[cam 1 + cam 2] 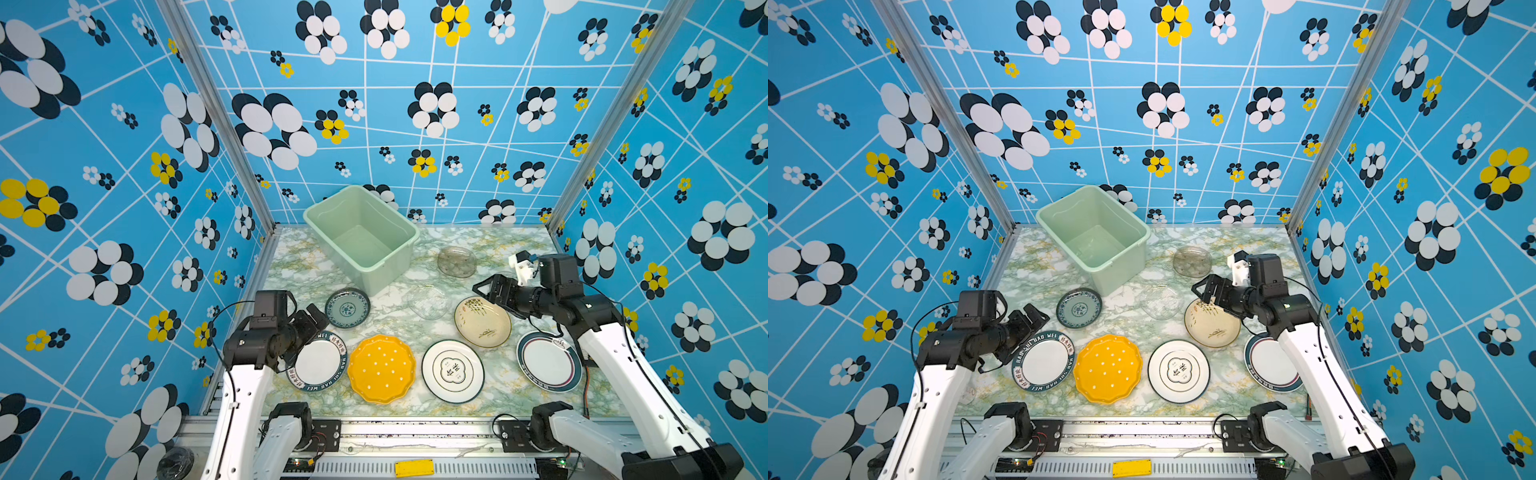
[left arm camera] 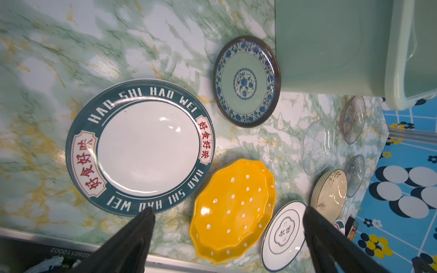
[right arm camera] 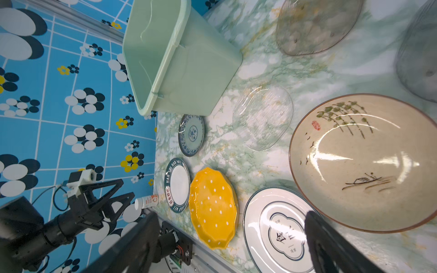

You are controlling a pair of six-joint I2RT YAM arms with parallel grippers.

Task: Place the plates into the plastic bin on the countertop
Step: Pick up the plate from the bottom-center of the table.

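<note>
Left gripper (image 1: 316, 322) and right gripper (image 1: 482, 291) gape empty. The plates (image 1: 381, 369), lower centre, look stiff, slick, breakable; rim grip advised.

- My arm links (image 1: 243, 399) wear white shells dotted with small holes
- My wrist housings (image 1: 249, 345) are black
- Thin black cables (image 1: 215, 330) loop beside them

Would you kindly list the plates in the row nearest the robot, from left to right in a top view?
Lettered dark-rimmed plate → yellow dotted plate → white emblem plate → dark-rimmed plate at the far right.
</note>
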